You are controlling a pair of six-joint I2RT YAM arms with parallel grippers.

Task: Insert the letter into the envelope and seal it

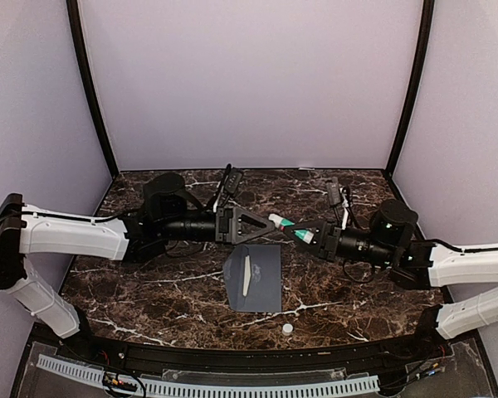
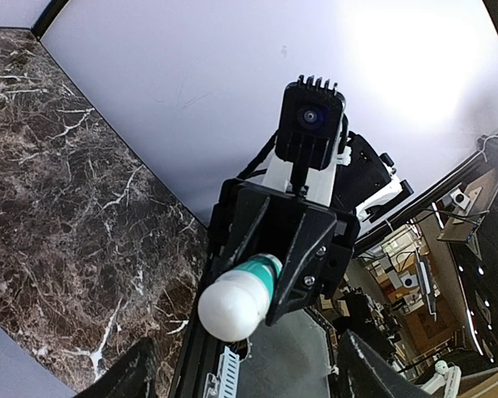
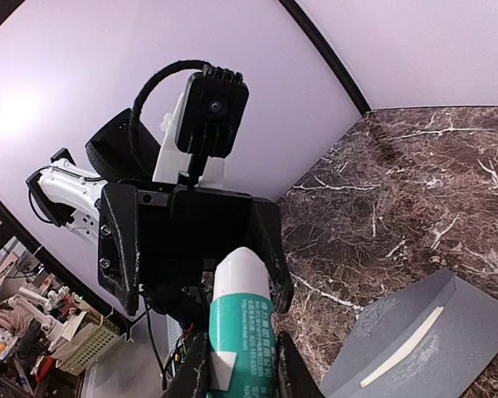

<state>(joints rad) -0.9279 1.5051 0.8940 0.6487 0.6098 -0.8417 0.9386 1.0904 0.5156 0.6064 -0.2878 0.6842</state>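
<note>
The envelope [image 1: 253, 278] lies flat near the middle of the table [image 1: 149, 290], a dark brown marble top with white veins. Pale lilac walls close it in on three sides, with black posts in the far corners. A narrow pale strip [image 1: 245, 275] runs along the envelope's face. Whether anything is inside it cannot be told.

Just beyond the envelope's far edge, the two hands face each other above the table. The right hand [image 1: 317, 236] is clenched on a teal tube [image 1: 299, 232] and points its white rounded end toward the left hand [image 1: 266, 220]. The left hand is released: its fingers stand wide on either side of that white end, apart from it.

A small white round cap [image 1: 287, 328] sits on the table nearer the front edge, apart from the envelope.
</note>
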